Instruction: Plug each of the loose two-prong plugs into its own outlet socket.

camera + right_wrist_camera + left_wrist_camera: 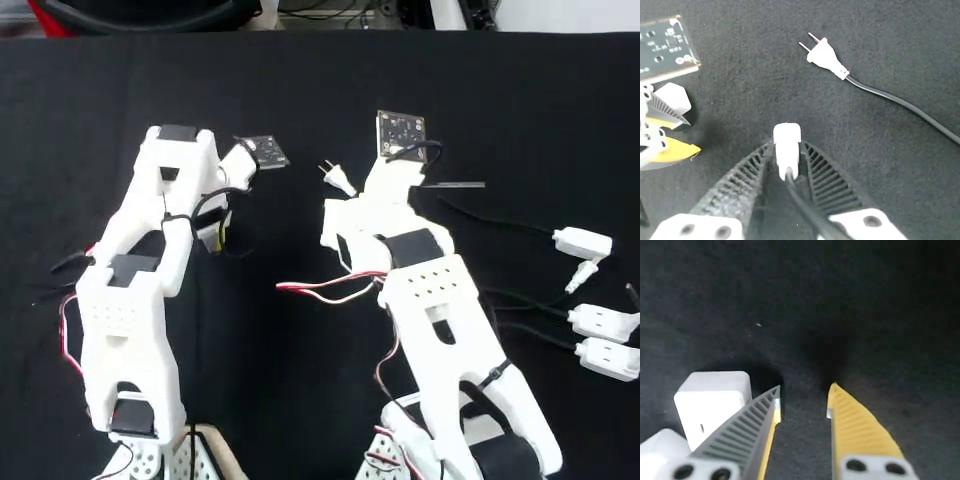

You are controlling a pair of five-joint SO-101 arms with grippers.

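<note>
My right gripper [787,147] is shut on a white plug [786,142] with a black cable trailing back between the fingers; its prongs are hidden. A loose two-prong plug [825,54] lies on the black cloth a short way ahead, also seen in the high view as the loose plug [338,178] beside the right arm [400,195]. My left gripper [805,387] is open just above the cloth with nothing between its fingers. A white socket block [715,397] rests against the outside of its grey finger [747,422].
Three white outlet blocks on black cables [582,240] [600,320] [610,355] lie at the table's right edge, with a small white plug [580,272] among them. Red and white wires [320,290] loop between the arms. Black cloth [300,80] covers the table.
</note>
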